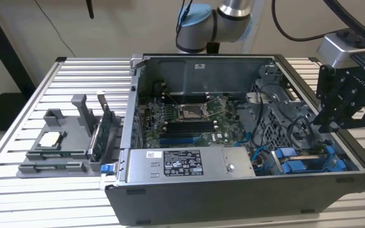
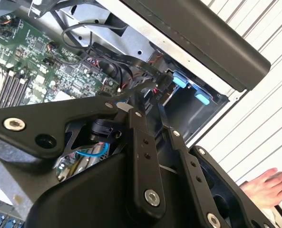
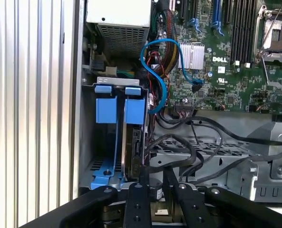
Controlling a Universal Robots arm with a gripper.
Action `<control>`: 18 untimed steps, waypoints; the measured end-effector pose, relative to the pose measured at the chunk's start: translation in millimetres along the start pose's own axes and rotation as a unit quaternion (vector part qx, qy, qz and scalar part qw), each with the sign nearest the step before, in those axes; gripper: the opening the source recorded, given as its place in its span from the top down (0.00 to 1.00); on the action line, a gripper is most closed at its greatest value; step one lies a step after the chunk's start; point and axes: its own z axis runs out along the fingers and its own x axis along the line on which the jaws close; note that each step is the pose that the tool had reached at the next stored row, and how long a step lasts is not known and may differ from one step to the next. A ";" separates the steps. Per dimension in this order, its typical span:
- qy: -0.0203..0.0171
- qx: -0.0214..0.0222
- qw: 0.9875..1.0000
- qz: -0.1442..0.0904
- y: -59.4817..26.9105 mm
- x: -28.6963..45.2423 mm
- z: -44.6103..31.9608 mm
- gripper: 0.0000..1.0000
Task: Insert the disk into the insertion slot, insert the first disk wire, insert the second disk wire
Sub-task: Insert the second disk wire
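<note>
first wrist view, disk (image 3: 132, 147) edge-on in insertion slot (image 3: 118, 81)

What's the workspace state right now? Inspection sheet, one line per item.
Surface: slatted aluminium table, carrying an open dark grey computer case.
Job's things: silver-grey hard drive in a blue plastic carrier appears seated edge-on in the blue-edged bay of the grey metal drive cage.
Clutter: grey fixture tray holding loose components, on the exterior view's left of the case.
Gripper: black gripper poised at the drive cage, close to the drive's end.
Cables: blue data cable loops between green motherboard and cage; black cables run alongside.
Surroundings: a person's hand over the table near the case; robot arm behind it.
</note>
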 end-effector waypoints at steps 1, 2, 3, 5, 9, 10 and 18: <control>0.000 0.000 1.000 0.000 -0.4 0.0 -0.1 0.73; 0.000 0.000 1.000 0.000 -0.9 0.0 -0.1 0.73; 0.000 0.000 1.000 0.000 -1.6 0.1 0.0 0.73; 0.000 0.000 1.000 0.000 -2.7 -0.1 0.0 0.73; 0.000 0.000 1.000 0.000 -5.0 -0.3 0.1 0.73; 0.000 0.000 1.000 0.000 -5.5 -0.3 0.1 0.73; 0.000 0.000 1.000 0.000 -6.4 -0.6 0.0 0.73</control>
